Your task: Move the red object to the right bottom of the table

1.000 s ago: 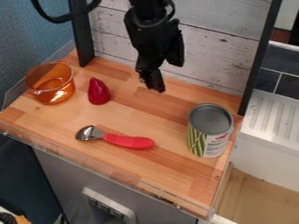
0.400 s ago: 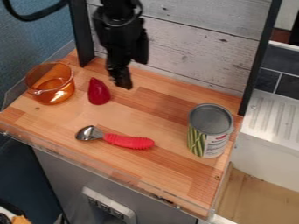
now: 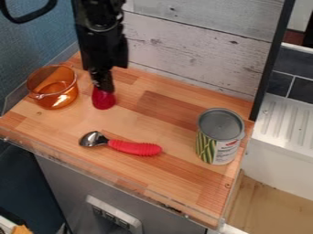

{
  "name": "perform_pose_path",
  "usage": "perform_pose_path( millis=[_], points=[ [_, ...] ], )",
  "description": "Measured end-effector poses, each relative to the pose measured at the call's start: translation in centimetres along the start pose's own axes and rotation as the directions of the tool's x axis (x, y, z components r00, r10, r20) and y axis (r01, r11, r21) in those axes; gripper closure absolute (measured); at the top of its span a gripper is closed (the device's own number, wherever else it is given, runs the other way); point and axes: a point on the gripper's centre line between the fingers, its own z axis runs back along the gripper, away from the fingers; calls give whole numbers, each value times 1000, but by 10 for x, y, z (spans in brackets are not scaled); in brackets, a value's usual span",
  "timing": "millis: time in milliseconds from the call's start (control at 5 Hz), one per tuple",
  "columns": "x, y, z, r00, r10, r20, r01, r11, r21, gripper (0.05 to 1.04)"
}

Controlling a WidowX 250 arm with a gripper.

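My gripper (image 3: 105,87) is hanging over the far L part of the table (image 3: 165,121); whether it's clenching, grasping or hanging loose, can't tell. The red obj. (image 3: 103,101) is sitting just R of the amber pot (image 3: 60,99), its near end poking out below my tip, its far end hiding behind me, so I'm guessing its long axis is running approx. far-to-near. Next I'm needing a firm hold, then a diag. carry to the near R corner, passing btwn the red-handled scoop (image 3: 134,147) and the can (image 3: 220,124). Its label (image 3: 207,148) is showing green pods + small print.
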Motion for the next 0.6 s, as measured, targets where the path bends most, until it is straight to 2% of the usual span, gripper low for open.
perform_pose_path(
  millis=[400, 600],
  points=[
    [27, 2, -27, 996, 75, 47, -78, 995, 59, 83],
    [30, 7, -36, 995, 72, 61, -77, 993, 88, 83]
  ],
)
